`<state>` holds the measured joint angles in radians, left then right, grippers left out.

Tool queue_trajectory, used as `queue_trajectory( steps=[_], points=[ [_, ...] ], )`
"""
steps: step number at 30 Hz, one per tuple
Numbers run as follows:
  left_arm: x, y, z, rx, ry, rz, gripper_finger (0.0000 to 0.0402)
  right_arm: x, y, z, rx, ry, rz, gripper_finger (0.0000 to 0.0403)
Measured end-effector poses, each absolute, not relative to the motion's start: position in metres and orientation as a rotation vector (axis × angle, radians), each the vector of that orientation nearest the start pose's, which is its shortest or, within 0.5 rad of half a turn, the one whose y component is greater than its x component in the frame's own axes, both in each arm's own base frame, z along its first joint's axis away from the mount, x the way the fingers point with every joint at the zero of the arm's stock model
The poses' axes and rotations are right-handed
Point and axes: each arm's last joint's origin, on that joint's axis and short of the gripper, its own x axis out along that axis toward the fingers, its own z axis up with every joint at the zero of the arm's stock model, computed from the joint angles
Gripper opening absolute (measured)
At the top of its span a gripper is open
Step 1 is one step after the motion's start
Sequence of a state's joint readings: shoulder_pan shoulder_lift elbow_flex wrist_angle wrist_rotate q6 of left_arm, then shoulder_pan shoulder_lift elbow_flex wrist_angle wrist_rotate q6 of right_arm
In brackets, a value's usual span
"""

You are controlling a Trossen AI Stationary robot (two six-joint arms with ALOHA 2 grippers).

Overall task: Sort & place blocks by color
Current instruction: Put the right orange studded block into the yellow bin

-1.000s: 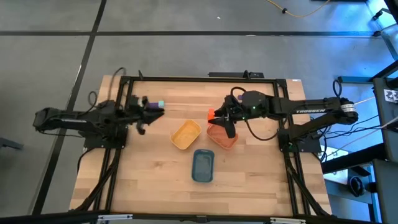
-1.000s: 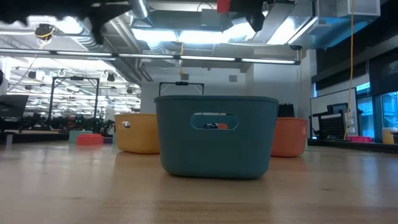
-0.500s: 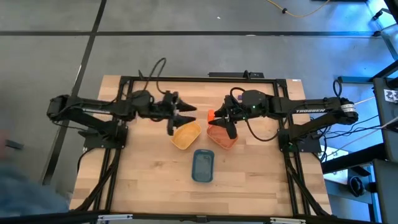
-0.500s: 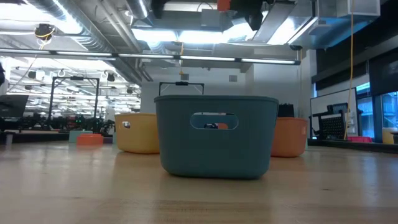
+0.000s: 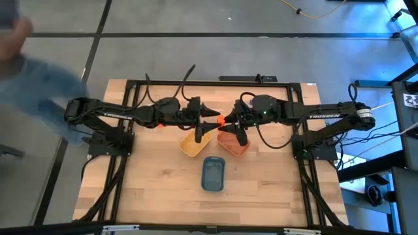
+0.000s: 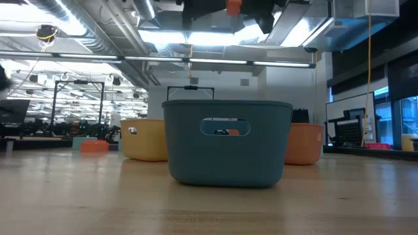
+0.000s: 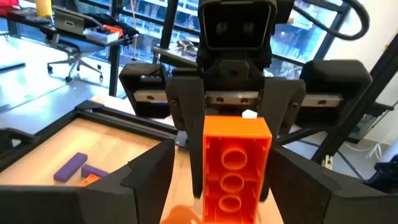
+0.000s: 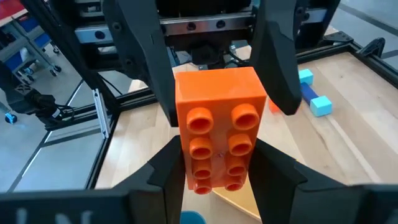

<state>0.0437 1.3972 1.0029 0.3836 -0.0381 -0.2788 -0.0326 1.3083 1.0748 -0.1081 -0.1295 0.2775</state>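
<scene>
An orange block (image 8: 217,118) hangs in the air between my two grippers, above the gap between the yellow tray (image 5: 191,145) and the orange tray (image 5: 235,145). My right gripper (image 5: 225,122) reaches in from the table's right and is shut on it. My left gripper (image 5: 210,123) faces it from the left, open. Its fingers (image 8: 146,56) stand on either side of the block's free end, apart from it. Purple blocks (image 7: 71,167) and light blue blocks (image 8: 314,93) lie flat on the table toward its far edge. My right gripper pinches the orange block's two long sides (image 8: 186,163) between its two fingers. The fingers come in about level from the table's right and point across the block. The block stands upright between my grippers, lifted clear of the trays.
A blue tray (image 5: 213,173) stands near the table's middle, in front of the two other trays; in the low view it (image 6: 226,149) fills the centre. A black frame (image 5: 215,82) runs along the table's far edge. A blurred person (image 5: 29,65) moves beyond the table's left.
My left gripper has swung from the far left of the table toward the right, past the yellow tray, up to the orange block in my right gripper. Its fingers stand wider apart than a second ago. A person has moved in at the left.
</scene>
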Motion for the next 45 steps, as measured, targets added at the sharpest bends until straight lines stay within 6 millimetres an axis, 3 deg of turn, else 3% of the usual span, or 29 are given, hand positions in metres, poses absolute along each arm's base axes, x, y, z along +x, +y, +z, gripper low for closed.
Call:
queue_trajectory(
  steps=[23,33,36,45],
  points=[
    [0.325,0.013,0.319,-0.280,0.009,0.056,0.0228,0.306,-0.006,0.320,0.274,0.350,0.050,0.0142],
    [0.325,0.013,0.319,-0.273,0.015,0.049,0.0130,0.306,-0.006,0.319,0.260,0.356,0.051,0.0143],
    [0.324,0.013,0.318,-0.274,0.020,0.049,0.0128,0.305,-0.006,0.318,0.254,0.365,0.051,0.0173],
    [0.301,0.030,0.331,-0.229,0.076,0.115,0.0128,0.285,-0.018,0.331,0.215,0.514,-0.082,0.0328]
  ],
)
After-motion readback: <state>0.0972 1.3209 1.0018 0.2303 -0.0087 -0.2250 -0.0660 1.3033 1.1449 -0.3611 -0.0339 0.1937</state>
